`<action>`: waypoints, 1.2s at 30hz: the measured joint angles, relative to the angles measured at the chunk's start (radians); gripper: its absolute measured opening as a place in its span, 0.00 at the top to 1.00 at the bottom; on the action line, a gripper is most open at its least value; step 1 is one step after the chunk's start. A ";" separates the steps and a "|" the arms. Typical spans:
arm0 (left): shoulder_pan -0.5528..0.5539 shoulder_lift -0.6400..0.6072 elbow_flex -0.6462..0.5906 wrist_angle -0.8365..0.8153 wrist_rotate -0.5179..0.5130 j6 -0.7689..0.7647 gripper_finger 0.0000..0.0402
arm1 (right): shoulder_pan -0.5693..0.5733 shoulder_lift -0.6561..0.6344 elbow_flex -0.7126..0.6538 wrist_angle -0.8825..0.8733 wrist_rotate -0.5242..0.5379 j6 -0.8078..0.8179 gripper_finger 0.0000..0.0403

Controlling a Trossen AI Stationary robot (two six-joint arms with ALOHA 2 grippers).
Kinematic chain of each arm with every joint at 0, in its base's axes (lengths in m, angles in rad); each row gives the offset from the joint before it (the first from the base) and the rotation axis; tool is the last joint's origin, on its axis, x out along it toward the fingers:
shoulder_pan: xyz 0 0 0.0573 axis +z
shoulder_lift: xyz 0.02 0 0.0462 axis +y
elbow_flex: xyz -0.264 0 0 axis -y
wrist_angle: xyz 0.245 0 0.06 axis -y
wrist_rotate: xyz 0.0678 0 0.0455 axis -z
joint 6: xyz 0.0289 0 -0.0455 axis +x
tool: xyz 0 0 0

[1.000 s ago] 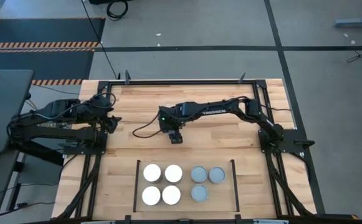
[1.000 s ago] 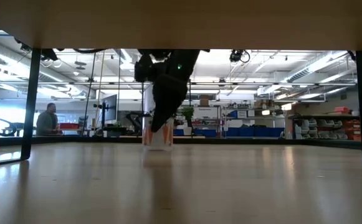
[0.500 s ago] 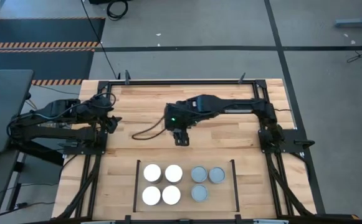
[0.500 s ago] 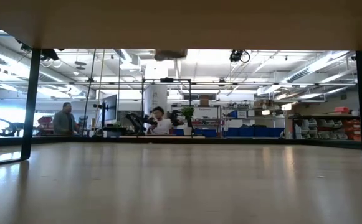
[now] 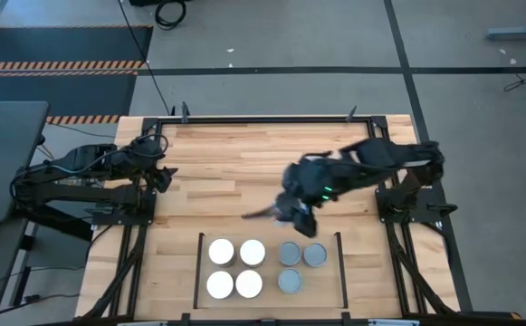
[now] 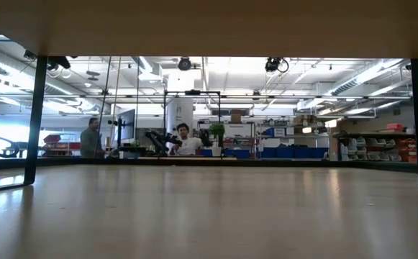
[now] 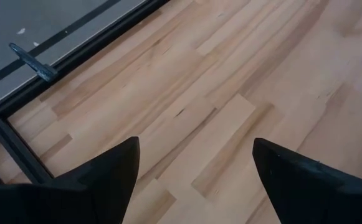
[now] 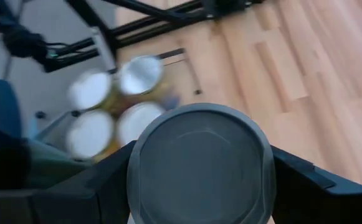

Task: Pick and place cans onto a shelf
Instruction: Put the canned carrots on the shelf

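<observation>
Seven cans stand on the pale wood shelf between its black rails. The four with white tops are in a square on the left, and the three with grey tops are on the right. My right gripper hovers just beyond the shelf's far edge. It is shut on the eighth can, which has a grey top. My left gripper is open and empty over the table's left side. My right gripper pinches the grey-topped can by its side wall between its two fingers, one on each side. The fingers come from above, pointing down. The can's top faces the wrist. The can is lifted clear of the table.
The plank tabletop lies bare beyond the shelf, framed by black rails. One spot on the shelf's right part is open beside the grey-topped cans. People show in the room beyond the table.
My right gripper has lifted the grey-topped can off the middle of the table. It has carried the can toward the table's right and near edge, up to the shelf's far edge. The can no longer shows in the low view.
</observation>
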State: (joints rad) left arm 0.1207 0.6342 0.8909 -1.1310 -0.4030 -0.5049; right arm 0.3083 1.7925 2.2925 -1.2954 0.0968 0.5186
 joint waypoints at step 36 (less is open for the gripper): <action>0.000 0.000 0.000 0.005 0.000 -0.007 0.21 | 0.524 0.257 -0.002 -0.182 0.173 -0.072 0.28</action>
State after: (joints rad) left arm 0.1211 0.6343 0.8909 -1.1260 -0.4030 -0.5117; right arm 0.8322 2.0493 2.2906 -1.4769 0.2699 0.4470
